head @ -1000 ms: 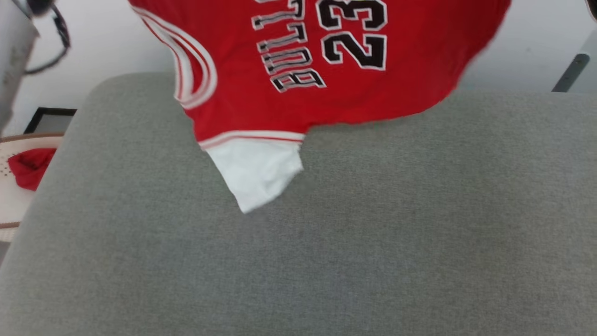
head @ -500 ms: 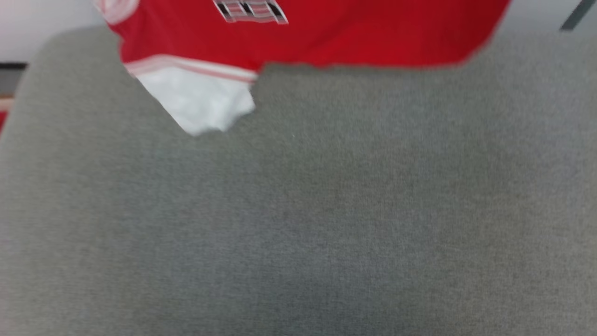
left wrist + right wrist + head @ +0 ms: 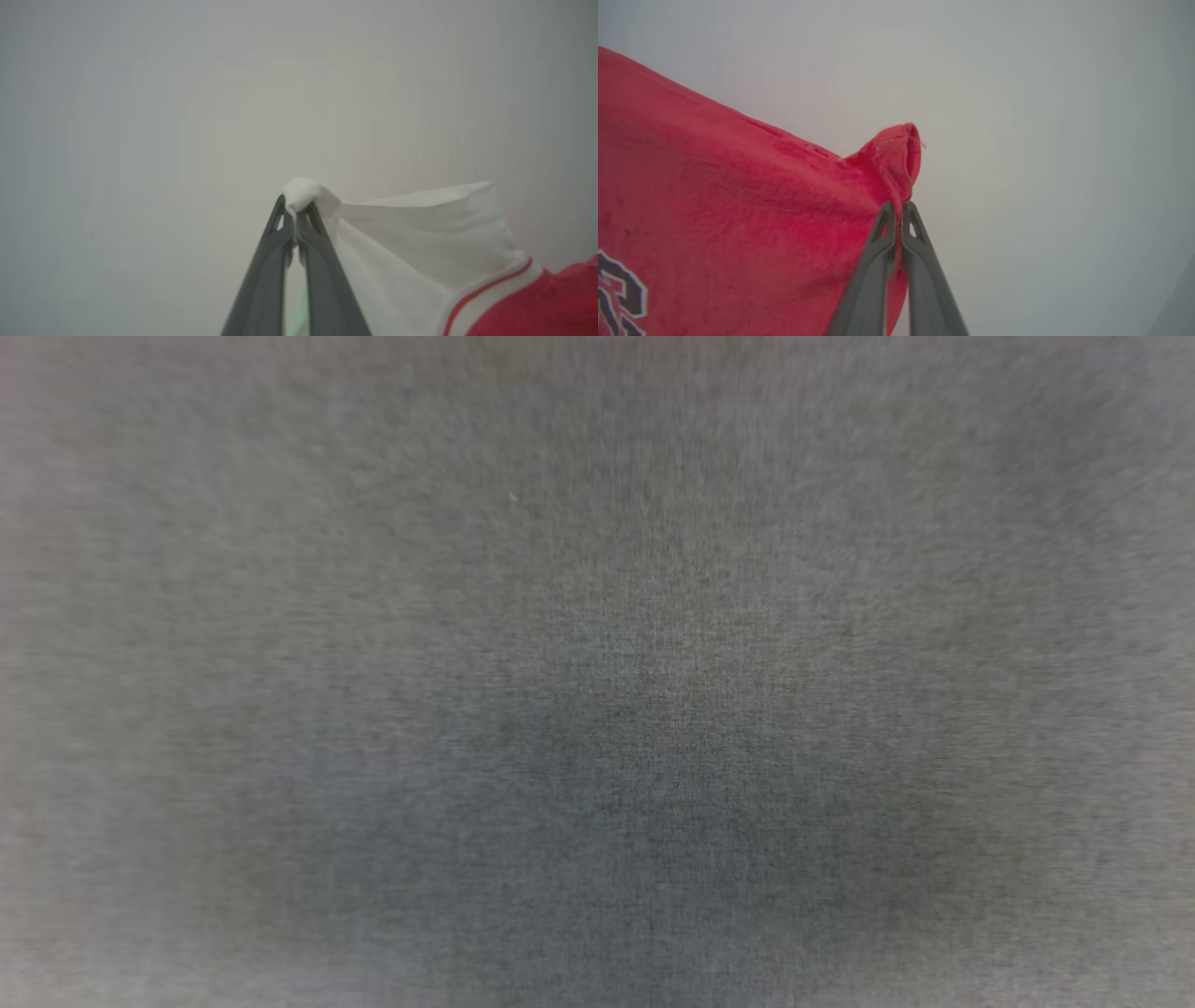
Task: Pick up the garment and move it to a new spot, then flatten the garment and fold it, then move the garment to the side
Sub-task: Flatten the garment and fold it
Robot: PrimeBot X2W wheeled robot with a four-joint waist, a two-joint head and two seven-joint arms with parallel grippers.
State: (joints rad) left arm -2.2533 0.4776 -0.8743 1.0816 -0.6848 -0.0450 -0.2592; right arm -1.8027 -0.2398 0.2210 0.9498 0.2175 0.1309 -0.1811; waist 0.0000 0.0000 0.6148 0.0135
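Note:
In the left wrist view my left gripper (image 3: 295, 210) is shut on a bunched tip of the white sleeve of the garment (image 3: 420, 233); the sleeve's red-and-white trim and red body run off to the lower right. The right wrist view has my right gripper (image 3: 900, 210) shut on a pinched red corner of the garment (image 3: 738, 210), whose red cloth hangs to the left with part of a black, white-outlined number at the lower left. Both grippers hold the cloth up against a plain pale background.
A grey woven fabric surface (image 3: 597, 709) lies close under the head camera, blurred.
The head view has swung down: the hanging garment slid up and out of the top of the picture, and the grey surface's edges and the things beside it have left view.

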